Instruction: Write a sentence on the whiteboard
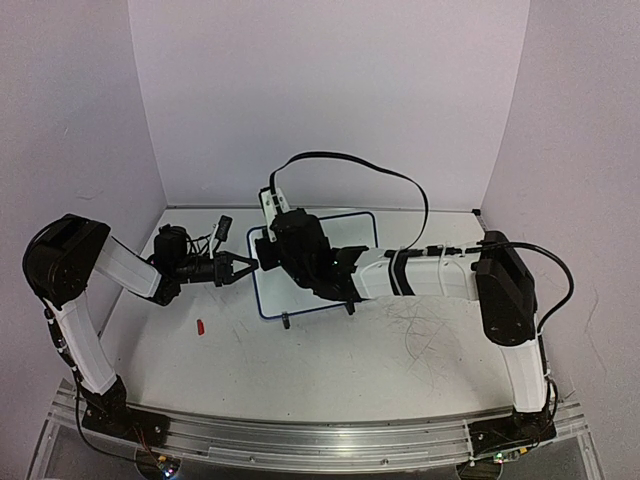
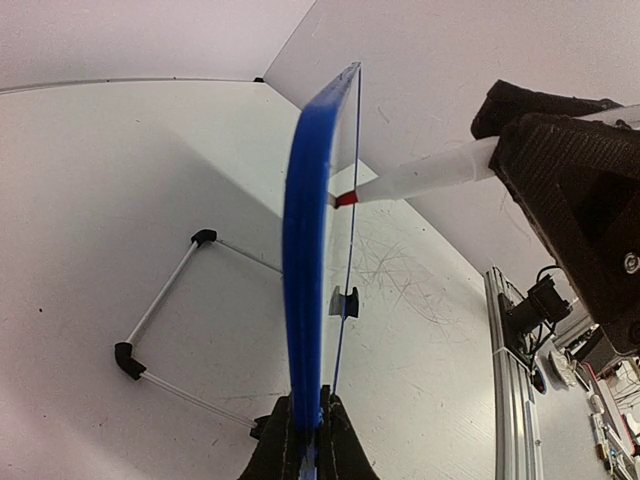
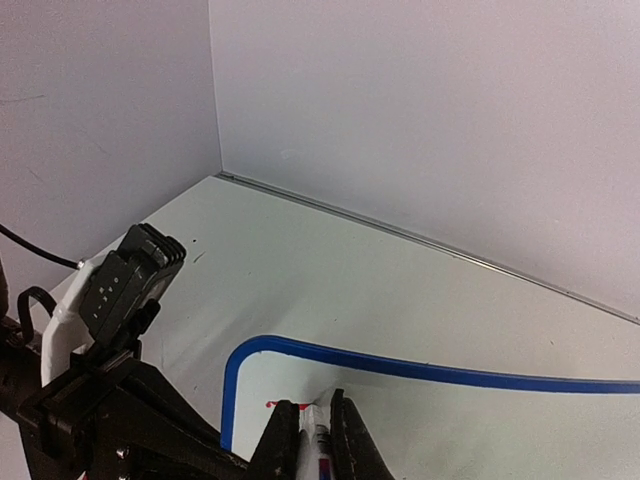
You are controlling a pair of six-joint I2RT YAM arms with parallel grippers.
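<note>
Step in hand: writing, judged to be at its very start
Whiteboard (image 1: 272,292): stands upright on its wire stand (image 2: 162,297) near the middle of the surface (image 1: 400,350), a little toward 12 o'clock in the top view
Left pincer (image 2: 307,405): closed on the board's blue frame at its 9 o'clock edge, bracing it
Right pincer (image 3: 310,410): closed around a white marker (image 2: 430,170), reaching across the board's face from 3 o'clock
Marker tip: red nib touching the board near its 10 o'clock corner
Sentence: no lettering can be read; the right arm hides most of the face, and only a red fleck (image 3: 270,404) shows beside the nib, ink or not I cannot tell
Red cap (image 1: 200,326): lies on the surface at 7 o'clock from the board, well apart
Next move calls for: steady light pressure on the nib, strokes running toward 3 o'clock, and the left grip holding firm so the board neither tips nor slides
Risk, as a judgement: too hard a push could rock the board back on its stand
</note>
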